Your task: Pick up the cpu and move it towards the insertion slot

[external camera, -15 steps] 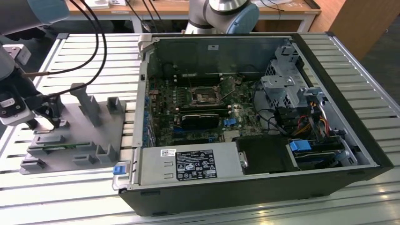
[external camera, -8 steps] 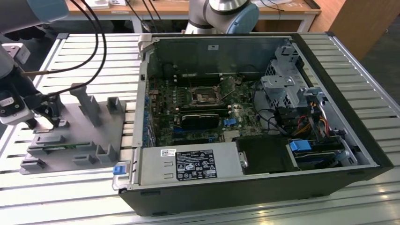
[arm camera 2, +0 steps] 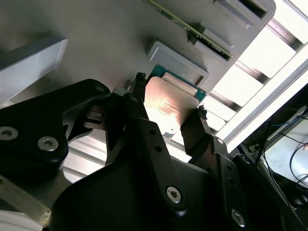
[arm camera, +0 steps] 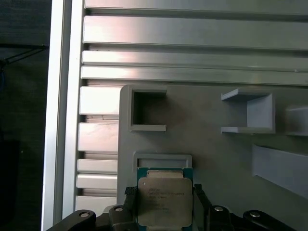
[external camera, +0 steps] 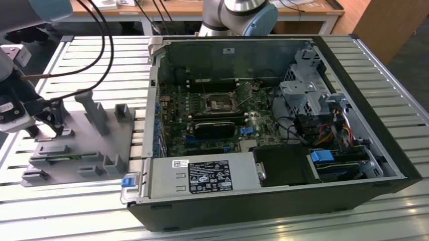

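Note:
The cpu (arm camera: pixel 165 204) is a flat square chip with a silvery top and a green edge, also seen in the second wrist view as the cpu (arm camera 2: pixel 169 107). It sits between the two black fingers of my gripper (arm camera: pixel 163 191), which is shut on it from both sides just above the grey plastic fixture (arm camera: pixel 211 149). In the exterior view my gripper (external camera: pixel 57 128) hangs over the fixture (external camera: pixel 87 145) at the exterior view's left. The insertion slot (external camera: pixel 219 103), a dark square socket in a metal frame, lies on the green board inside the open computer case, well to the right of the gripper.
The fixture carries upright grey posts (external camera: pixel 94 113) and blocks close to the gripper. The computer case wall (external camera: pixel 155 90) stands between fixture and socket. Black cables (external camera: pixel 100 45) hang above the slatted metal table (external camera: pixel 100 55). Another arm's base (external camera: pixel 238 15) stands behind the case.

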### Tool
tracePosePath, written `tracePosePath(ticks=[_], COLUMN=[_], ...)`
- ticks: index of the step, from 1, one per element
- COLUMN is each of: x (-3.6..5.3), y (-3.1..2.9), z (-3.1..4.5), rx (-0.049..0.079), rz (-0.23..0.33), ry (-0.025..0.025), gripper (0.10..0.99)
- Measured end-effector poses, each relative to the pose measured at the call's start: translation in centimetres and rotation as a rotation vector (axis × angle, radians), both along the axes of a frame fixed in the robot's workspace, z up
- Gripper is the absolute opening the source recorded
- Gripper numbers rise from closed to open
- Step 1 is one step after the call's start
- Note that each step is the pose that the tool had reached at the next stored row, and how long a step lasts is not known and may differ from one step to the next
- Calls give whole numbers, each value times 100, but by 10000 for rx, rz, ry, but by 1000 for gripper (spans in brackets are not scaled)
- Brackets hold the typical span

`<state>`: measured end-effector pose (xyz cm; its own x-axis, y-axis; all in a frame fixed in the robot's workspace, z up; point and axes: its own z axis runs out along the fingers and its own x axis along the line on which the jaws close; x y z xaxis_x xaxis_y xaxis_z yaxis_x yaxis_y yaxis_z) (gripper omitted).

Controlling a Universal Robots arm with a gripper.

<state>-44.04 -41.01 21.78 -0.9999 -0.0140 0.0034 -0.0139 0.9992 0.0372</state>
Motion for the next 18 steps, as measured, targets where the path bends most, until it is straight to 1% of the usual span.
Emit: tracePosePath(ticks=[18], x=[0], y=[0], z=[78], rx=[0], rz=[0], ry=[1], gripper=[541])
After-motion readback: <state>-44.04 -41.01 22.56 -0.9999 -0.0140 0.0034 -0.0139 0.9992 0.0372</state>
